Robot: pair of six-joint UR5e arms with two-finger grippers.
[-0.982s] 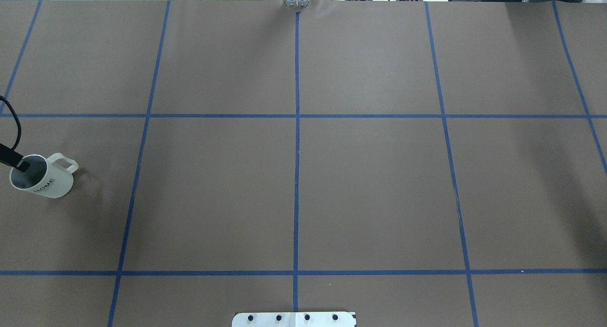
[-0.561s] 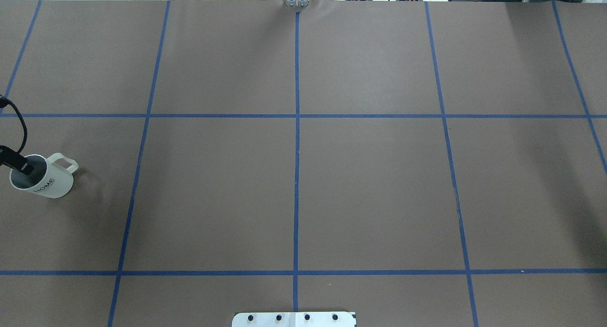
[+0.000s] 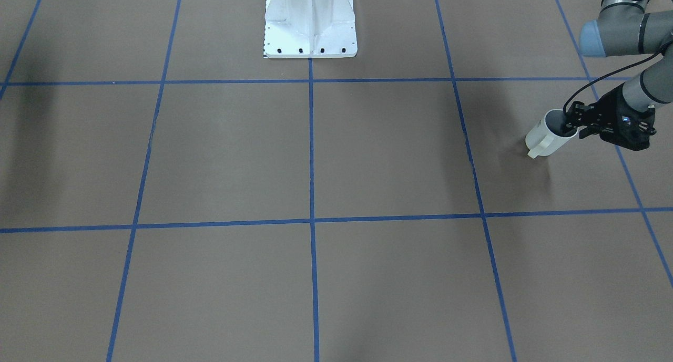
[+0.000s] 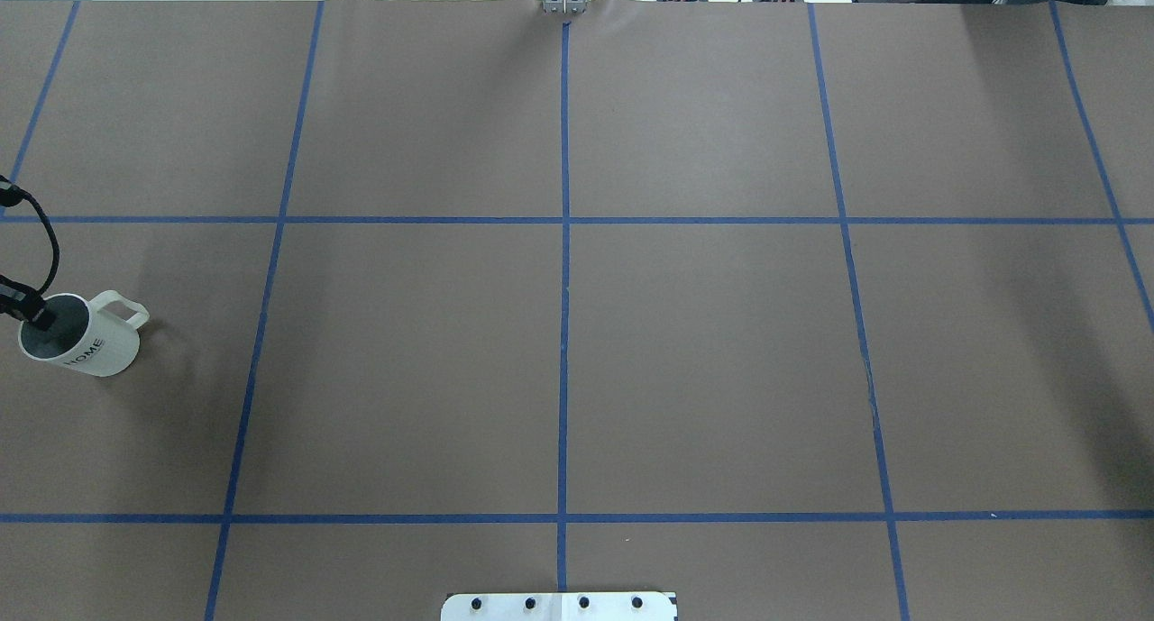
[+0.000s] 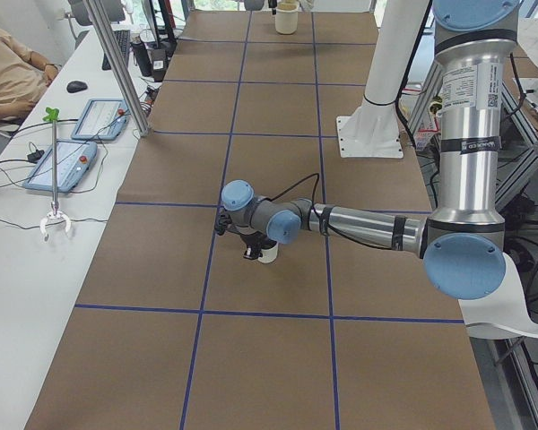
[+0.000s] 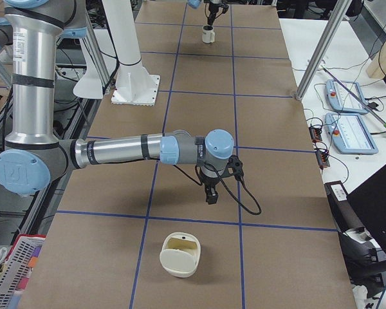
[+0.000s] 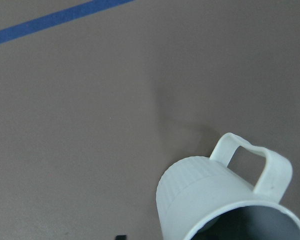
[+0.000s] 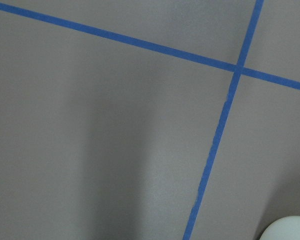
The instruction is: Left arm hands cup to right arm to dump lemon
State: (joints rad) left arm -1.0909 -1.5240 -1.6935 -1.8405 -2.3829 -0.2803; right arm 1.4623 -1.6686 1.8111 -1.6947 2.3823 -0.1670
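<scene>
Quick rundown. The cup [image 3: 547,136] is found standing upright on the brown table [image 3: 368,157], way out at the robot's left end, inside 1 of the squares marked off with blue tape [image 3: 311,157]. It's a white mug with a ribbed wall, "HOME" [image 4: 87,354] printed on the side and 1 handle [image 4: 128,311], which is turned away from the gripper.

The left gripper [image 3: 573,125] is parked right at the cup's rim, on the side opposite the handle. The left arm [image 3: 644,86] is reached in low from the table's edge, with a black cable [image 4: 50,242] looped above it. 1 fingertip [image 4: 36,313] is seen dipping over the mouth. In the left wrist view a small black tip [image 7: 121,236] is spotted outside the wall, with bare table between it and the cup. So the fingers are read as spread across the rim, not clamped on it, and the cup is not lifted. What's inside the greyish mouth can't be made out.

The right gripper [image 6: 210,195] is hung pointing straight down over the table's other end, well apart from the cup, on the right arm [image 6: 122,149] stretched out level. It's caught in the side view, spread open. A pale bin-like container [image 6: 180,255] is seen standing on the table near it, not touching.
</scene>
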